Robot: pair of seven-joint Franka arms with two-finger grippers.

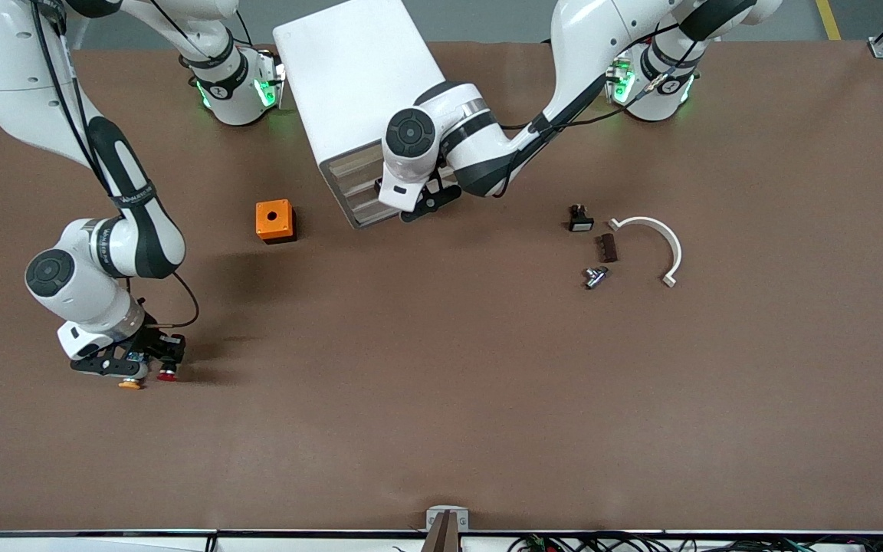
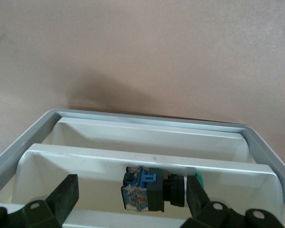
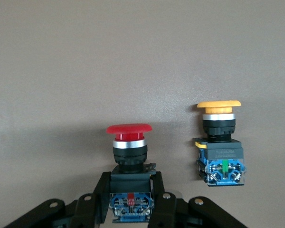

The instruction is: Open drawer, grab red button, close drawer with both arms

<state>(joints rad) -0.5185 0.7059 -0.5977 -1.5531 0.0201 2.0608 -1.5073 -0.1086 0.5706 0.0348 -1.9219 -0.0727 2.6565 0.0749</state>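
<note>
The red-capped button (image 3: 129,137) is on its side, and my right gripper (image 3: 131,197) is shut on its black body. In the front view this gripper (image 1: 156,360) is low over the table at the right arm's end, with the red button (image 1: 168,374) at its tip. My left gripper (image 1: 420,204) is at the front of the white cabinet (image 1: 349,69). In the left wrist view its fingers (image 2: 65,197) are open over a white drawer (image 2: 147,159) that holds a green-capped button (image 2: 152,187).
An orange-yellow-capped button (image 3: 220,142) lies beside the red one and also shows in the front view (image 1: 130,383). An orange box (image 1: 274,221) sits near the cabinet. Toward the left arm's end lie a black part (image 1: 580,219), a brown block (image 1: 608,248), a metal fitting (image 1: 595,277) and a white curved piece (image 1: 660,238).
</note>
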